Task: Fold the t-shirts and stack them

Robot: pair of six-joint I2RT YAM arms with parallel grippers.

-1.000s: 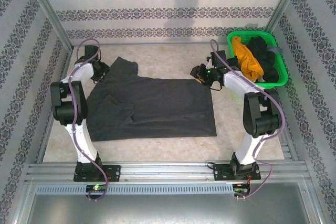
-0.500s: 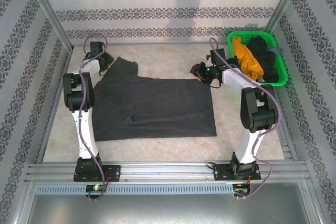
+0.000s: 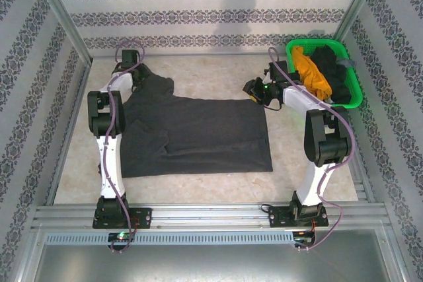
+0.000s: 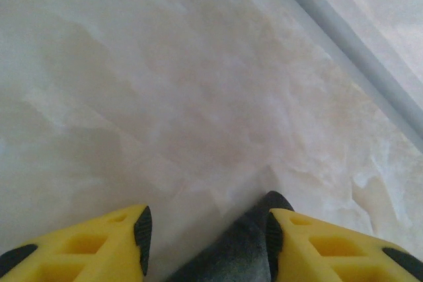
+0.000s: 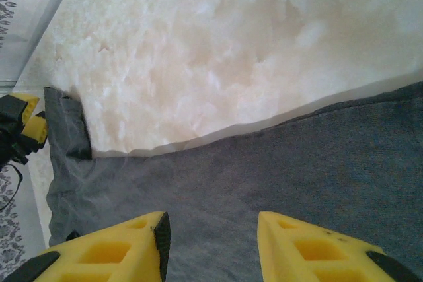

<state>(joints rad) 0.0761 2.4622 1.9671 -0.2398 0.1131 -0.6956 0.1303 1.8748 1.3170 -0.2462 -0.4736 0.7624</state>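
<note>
top external view gives you the left gripper (image 3: 137, 76) near the far left corner of the table (image 3: 218, 74), its arm stretched out along the left edge. in the left wrist view you see its two yellow fingers (image 4: 99, 242) parted wide, with the dark tip of a sleeve lying on the marble-patterned surface between them. the cloth comes close up to the inner pad of the right-hand finger, but the jaws are not closed on it and you have nothing gripped there.

the charcoal-grey t-shirt (image 3: 198, 133) is spread flat over the middle of the surface. one sleeve reaches up toward the far left corner, and the body runs rightward to a straight hem. part of the left side is folded over itself, nearer the left edge.

your right gripper (image 3: 254, 90) sits at the shirt's far right corner, toward the far edge of the surface. in the right wrist view its fingers (image 5: 119, 249) are spread apart above the grey cloth just inside the shirt's far edge, and they hold nothing.

at the far right corner stands the green basket (image 3: 355, 84). it holds a mustard-yellow t-shirt (image 3: 310, 70) on its left and a black t-shirt (image 3: 334, 70) crumpled beside it on the right.
</note>
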